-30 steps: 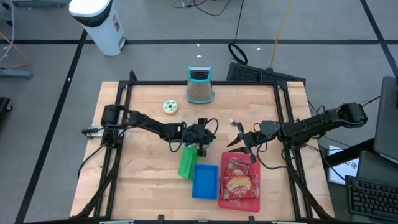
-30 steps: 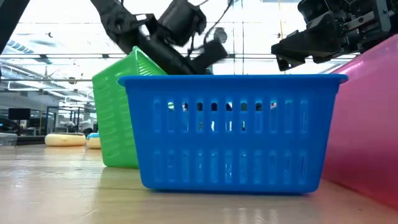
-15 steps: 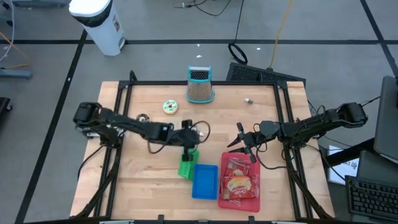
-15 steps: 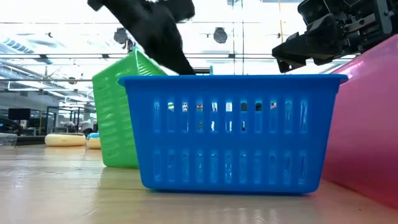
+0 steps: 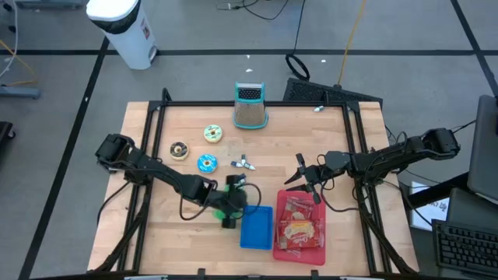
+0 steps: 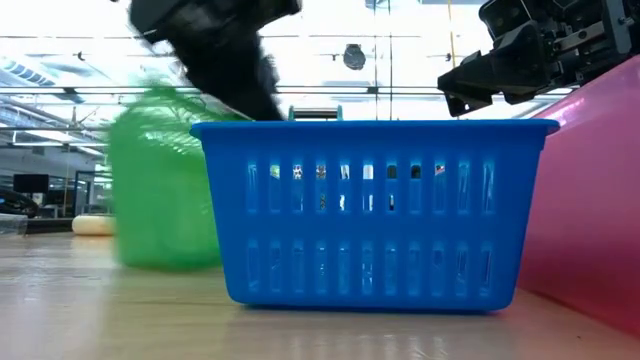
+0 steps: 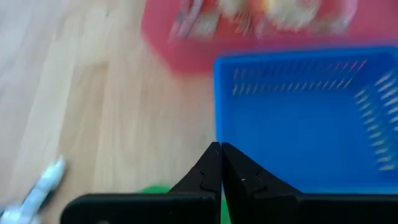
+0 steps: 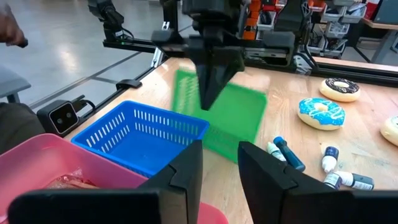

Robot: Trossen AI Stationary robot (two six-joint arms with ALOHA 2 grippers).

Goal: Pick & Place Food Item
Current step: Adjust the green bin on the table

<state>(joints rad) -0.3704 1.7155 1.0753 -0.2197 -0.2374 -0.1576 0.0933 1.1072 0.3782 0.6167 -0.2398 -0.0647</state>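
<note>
Baskets crowd the near middle of your table: the pink basket [image 5: 299,225] holding packaged food, the blue basket [image 5: 256,226] touching it on the left, and the green basket [image 5: 224,204] beside that. Your left gripper [image 5: 235,187] sits over the green one, pinched fully together on its thin wall. In the right wrist view the green basket looks tilted under it. I judge you should set the basket down before reaching for food, or the basket may drag along. Your right gripper [image 5: 302,176] hovers just beyond the pink basket's far rim, partly parted and holding nothing. The likely food items, three doughnuts [image 5: 206,162], lie on the left half of the table. A grater [image 5: 250,106] stands at the far edge. Small bottles [image 5: 243,162] lie just right of the blue-iced doughnut, so steer around them.
</note>
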